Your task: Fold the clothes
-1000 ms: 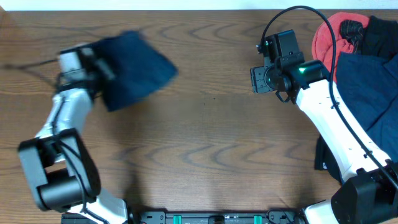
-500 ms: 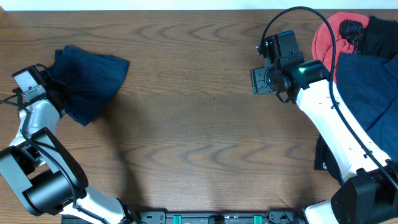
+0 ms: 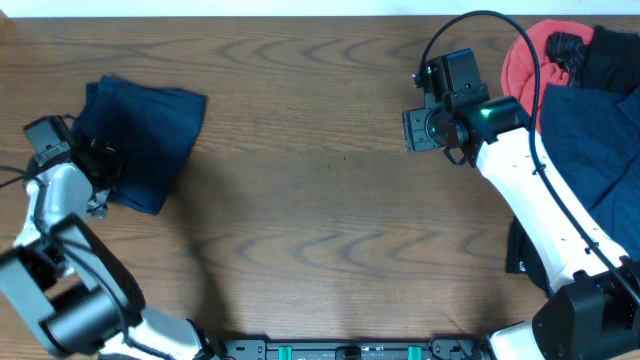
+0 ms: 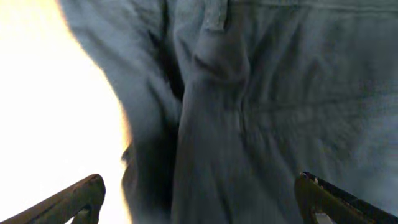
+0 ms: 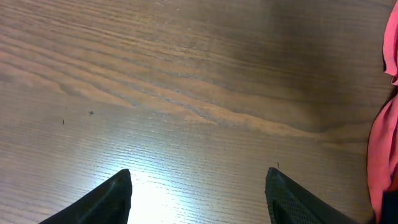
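Observation:
The folded dark navy shorts (image 3: 140, 135) lie on the table at the far left. My left gripper (image 3: 100, 168) sits at their lower left edge, open. In the left wrist view the grey-blue fabric of the shorts (image 4: 261, 106) fills the middle and right of the frame, and the gripper (image 4: 202, 193) has its fingertips wide apart at the bottom corners, the cloth lying loose between them. My right gripper (image 3: 412, 130) hovers over bare wood at the upper right, open and holding nothing (image 5: 199, 186). More clothes are piled at the right edge: a red garment (image 3: 530, 60), a navy one (image 3: 590, 150) and a black one (image 3: 610, 50).
The wooden table (image 3: 330, 200) stretches between the two arms. The right arm's white links (image 3: 540, 210) cross in front of the pile. A strip of the red garment (image 5: 380, 149) shows at the right edge of the right wrist view.
The left arm carried the shorts leftward, set them down at the far left and opened its jaws, letting go. The right arm has not moved.

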`<action>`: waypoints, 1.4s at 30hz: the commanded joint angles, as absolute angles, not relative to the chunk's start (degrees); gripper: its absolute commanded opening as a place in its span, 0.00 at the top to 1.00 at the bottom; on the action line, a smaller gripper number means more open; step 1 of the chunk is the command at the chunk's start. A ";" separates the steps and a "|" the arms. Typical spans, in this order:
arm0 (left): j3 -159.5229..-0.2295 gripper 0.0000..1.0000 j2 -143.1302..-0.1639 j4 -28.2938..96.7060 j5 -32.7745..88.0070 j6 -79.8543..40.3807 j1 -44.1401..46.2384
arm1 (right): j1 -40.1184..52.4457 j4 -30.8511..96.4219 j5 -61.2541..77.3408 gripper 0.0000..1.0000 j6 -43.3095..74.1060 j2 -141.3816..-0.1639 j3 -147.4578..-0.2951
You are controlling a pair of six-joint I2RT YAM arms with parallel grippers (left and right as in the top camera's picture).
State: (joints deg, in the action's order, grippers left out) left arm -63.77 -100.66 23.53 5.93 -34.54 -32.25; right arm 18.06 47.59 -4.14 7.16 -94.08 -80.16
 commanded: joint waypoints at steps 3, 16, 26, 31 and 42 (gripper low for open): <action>-63.51 0.02 -88.23 25.23 5.34 -34.39 -31.24 | 17.41 47.53 -4.49 0.15 7.68 -94.41 -80.20; -63.51 0.02 -83.83 26.06 5.13 -9.21 3.51 | 11.99 37.80 1.98 0.01 11.70 -94.41 -80.20; -63.51 0.02 -79.15 54.54 2.07 -9.04 7.99 | -0.86 52.18 1.34 0.01 12.62 -89.27 -80.18; -62.98 0.02 -68.38 54.35 1.87 -9.06 7.31 | -0.23 52.53 -3.44 0.01 11.90 -80.12 -77.71; -54.37 0.02 -34.15 50.17 -5.63 -9.08 7.31 | 6.04 42.70 -16.53 0.01 25.12 -43.22 -50.68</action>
